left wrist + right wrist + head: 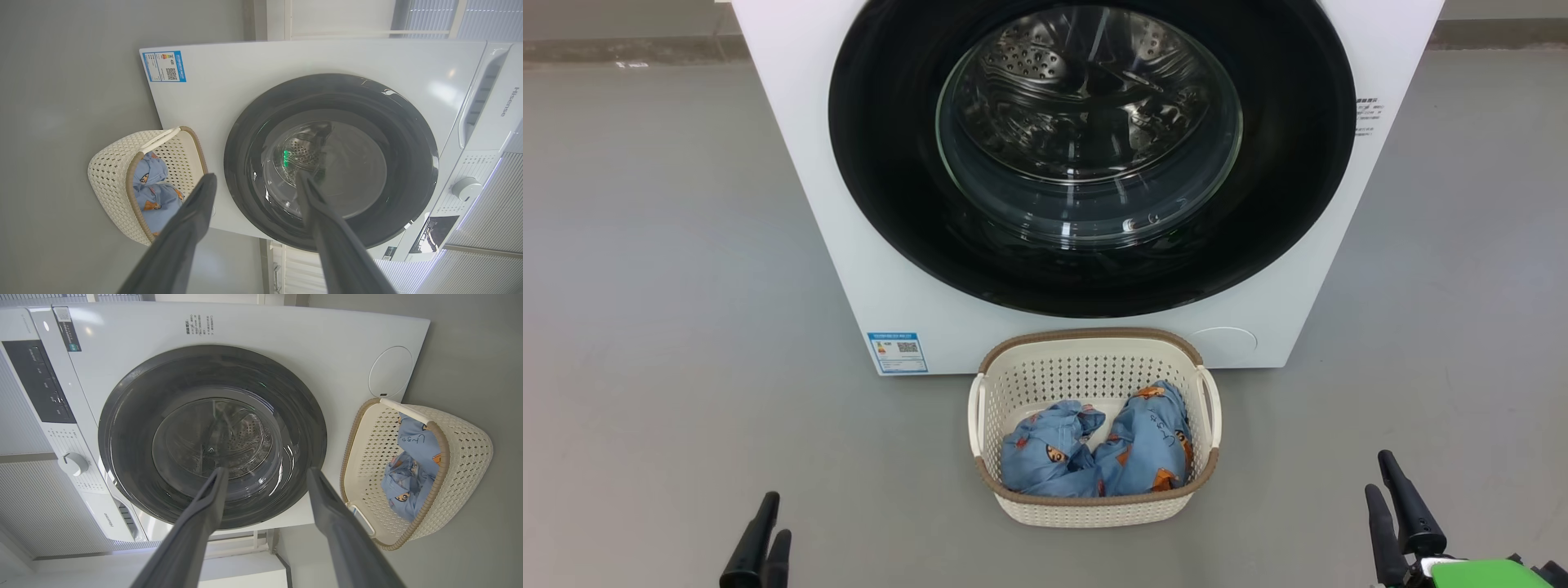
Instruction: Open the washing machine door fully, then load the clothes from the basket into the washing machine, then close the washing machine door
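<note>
A white front-loading washing machine (849, 269) stands on a grey floor (645, 286), seen from above and in front. The washing machine door (882, 163) — a large round black ring around a bulging clear glass bowl — lies shut, flush against the machine's front, and the steel perforated drum (1086, 90) shows through the glass. A blue label sticker (898, 352) sits at the lower corner of the front, on the robot's left. On the floor just in front of the machine, below the door, the basket (1094, 510) stands upright, cream-white and perforated with a brown rim. Inside it lie the clothes (1094, 457): two crumpled light-blue garments with small orange-brown figures, side by side and touching. The left end effector (777, 516) is at the lower left of the head view and the right end effector (1379, 474) at the lower right, both well apart from the basket and touching nothing. Each wrist view looks along its own two dark fingers (192, 220) toward the door — both pairs are spread wide, with nothing between them.
</note>
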You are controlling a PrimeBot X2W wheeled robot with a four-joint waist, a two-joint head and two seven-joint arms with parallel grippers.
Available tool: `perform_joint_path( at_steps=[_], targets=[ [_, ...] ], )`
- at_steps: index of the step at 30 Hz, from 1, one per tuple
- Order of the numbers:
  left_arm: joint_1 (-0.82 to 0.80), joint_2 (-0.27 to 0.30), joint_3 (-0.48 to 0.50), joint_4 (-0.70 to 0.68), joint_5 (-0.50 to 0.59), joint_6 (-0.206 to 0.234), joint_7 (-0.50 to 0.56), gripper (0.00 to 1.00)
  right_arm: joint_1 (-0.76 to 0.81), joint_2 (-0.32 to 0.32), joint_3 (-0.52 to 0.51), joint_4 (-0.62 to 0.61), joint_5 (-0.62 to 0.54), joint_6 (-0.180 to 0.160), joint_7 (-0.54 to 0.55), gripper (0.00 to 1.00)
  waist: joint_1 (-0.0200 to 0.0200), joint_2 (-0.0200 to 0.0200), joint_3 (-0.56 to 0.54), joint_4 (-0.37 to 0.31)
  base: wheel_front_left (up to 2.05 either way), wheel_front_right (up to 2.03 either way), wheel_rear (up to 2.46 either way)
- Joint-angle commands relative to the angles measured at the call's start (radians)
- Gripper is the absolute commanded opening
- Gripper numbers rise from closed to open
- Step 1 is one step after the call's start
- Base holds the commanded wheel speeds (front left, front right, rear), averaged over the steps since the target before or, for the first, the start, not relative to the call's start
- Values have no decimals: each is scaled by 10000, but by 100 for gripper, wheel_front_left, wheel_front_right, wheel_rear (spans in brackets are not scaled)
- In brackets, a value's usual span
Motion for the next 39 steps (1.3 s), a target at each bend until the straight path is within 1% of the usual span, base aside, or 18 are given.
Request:
perform_joint_path(
  at_steps=[1,4,15,20,39],
  targets=[
    [-238,137,10,-325,115,-12,-86,100,-202,-106,97,-291,-164,-1,-56,100,-4,0,5,5,0,0,0],
    [-220,142,-15,-417,402,-13,-174,100,-204,-160,168,-338,-492,-1,-146,100,-9,0,18,19,0,0,0],
    [-160,162,-89,-642,1920,-16,-497,100,-160,-329,464,-426,-1966,-2,-467,100,-10,0,14,67,0,0,0],
    [-136,169,-104,-762,2544,-7,-615,100,-164,-404,530,-437,-2460,-3,-584,100,-10,0,16,88,0,0,0],
    [52,203,-579,-1170,5433,316,-1174,100,-100,-620,755,-464,-4778,-4,-1139,100,-10,0,7,194,0,0,0]
  ],
)
